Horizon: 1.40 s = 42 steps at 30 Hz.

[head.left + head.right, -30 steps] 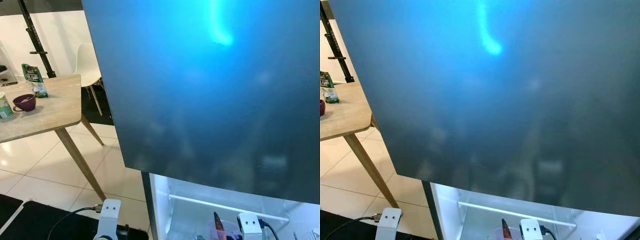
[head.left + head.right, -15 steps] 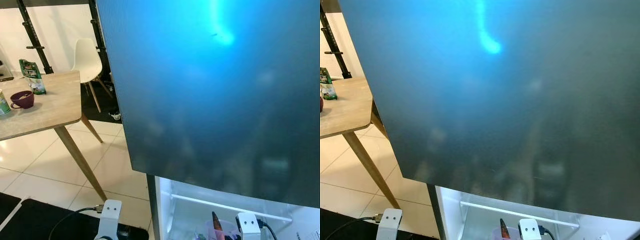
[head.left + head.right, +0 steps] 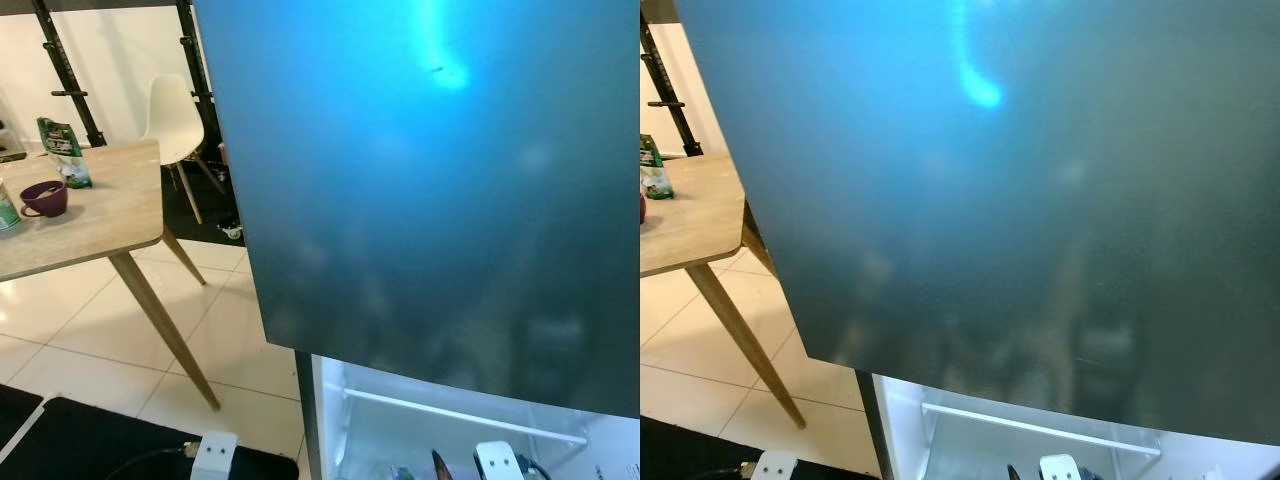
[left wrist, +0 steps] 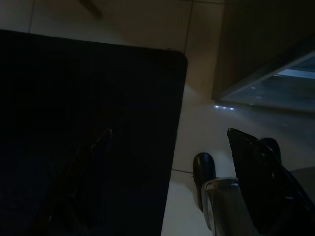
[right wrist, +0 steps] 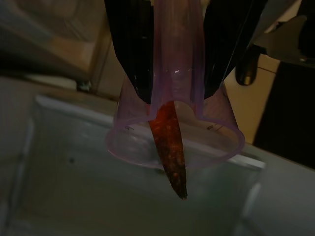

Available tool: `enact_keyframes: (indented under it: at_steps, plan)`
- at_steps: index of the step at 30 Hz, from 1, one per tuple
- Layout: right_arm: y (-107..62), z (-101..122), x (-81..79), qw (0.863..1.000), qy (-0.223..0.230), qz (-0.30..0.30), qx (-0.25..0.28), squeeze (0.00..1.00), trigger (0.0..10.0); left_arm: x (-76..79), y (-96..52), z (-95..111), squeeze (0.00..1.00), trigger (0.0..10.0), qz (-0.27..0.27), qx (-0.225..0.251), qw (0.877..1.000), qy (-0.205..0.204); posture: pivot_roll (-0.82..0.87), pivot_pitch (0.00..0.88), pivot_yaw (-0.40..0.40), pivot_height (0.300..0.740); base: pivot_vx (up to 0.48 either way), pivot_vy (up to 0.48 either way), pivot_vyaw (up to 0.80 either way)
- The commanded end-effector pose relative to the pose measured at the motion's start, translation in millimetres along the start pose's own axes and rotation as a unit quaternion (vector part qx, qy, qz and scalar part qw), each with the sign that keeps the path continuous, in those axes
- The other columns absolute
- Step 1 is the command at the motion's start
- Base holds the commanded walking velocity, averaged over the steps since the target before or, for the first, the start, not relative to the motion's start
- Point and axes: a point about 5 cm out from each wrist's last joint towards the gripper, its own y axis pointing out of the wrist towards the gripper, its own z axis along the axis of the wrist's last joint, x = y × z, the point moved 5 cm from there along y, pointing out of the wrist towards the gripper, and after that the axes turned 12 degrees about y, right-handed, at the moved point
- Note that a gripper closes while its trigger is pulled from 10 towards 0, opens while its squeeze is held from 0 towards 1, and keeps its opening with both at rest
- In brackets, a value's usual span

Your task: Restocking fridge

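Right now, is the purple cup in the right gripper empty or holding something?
Holding something. In the right wrist view the right gripper clamps the clear purple cup, and a reddish-orange carrot-like piece sticks out past its rim.

1. Showing printing on the green packet (image 3: 64, 152) standing on the wooden table (image 3: 105, 210), too small to be read
2. Bearing a label on the green can (image 3: 8, 212) at the table's near edge, letters not legible
3. Carrying a small mark near the bright reflection on the dark fridge door (image 3: 450, 190), too tiny to make out
4. Offering no readable words, brands, numbers or signs anywhere else
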Motion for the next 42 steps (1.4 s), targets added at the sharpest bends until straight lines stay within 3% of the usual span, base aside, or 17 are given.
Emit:
enact_keyframes:
  at_steps: [1, 9, 10, 19, 27, 31, 42]
  plan:
    - [-2.5, -5, 10.6, 1.000, 0.019, -0.024, -0.004, 0.00, 10.0, -4.9, -1.7, -7, 0.00, 10.0, 0.001, -0.011, 1.000, 0.001, -0.05, 0.097, 0.037, 0.740, 0.000, 0.000, 0.00]
    - [-2.6, -3, 11.8, 0.999, 0.030, -0.025, 0.002, 0.00, 10.0, -3.7, -1.5, -9, 0.00, 10.0, -0.001, -0.015, 1.000, 0.001, -0.05, 0.109, 0.037, 0.740, 0.000, -0.453, 0.00]
    - [-2.2, -1, 11.6, 0.999, 0.031, -0.024, 0.003, 0.00, 10.0, -5.9, -1.6, -11, 0.00, 10.0, 0.009, -0.021, 1.000, -0.018, -0.06, 0.114, 0.037, 0.740, 0.000, 0.000, 0.00]
    - [-1.0, 1, 10.7, 0.999, 0.030, -0.027, 0.003, 0.00, 10.0, -4.6, -1.8, -14, 0.00, 10.0, 0.003, -0.025, 1.000, -0.015, -0.06, 0.118, 0.033, 0.740, 0.000, 0.000, 0.00]
    - [-1.3, 2, 10.4, 0.999, 0.035, -0.021, 0.008, 0.00, 10.0, -2.1, -2.7, -17, 0.00, 10.0, -0.002, -0.027, 1.000, -0.007, -0.06, 0.120, 0.033, 0.740, 0.000, 0.000, 0.00]
    - [-1.7, 4, 11.5, 0.999, 0.041, -0.022, 0.017, 0.00, 10.0, 2.3, -3.7, -20, 0.00, 10.0, -0.019, -0.029, 0.999, 0.032, -0.07, 0.124, 0.032, 0.740, 0.000, 0.000, 0.00]
    - [-0.3, 25, 5.2, 0.996, 0.059, -0.002, 0.065, 0.00, 10.0, 2.8, -4.8, -21, 0.00, 10.0, -0.021, -0.020, 0.999, 0.026, -0.07, 0.128, 0.033, 0.725, 0.000, 0.000, 0.00]
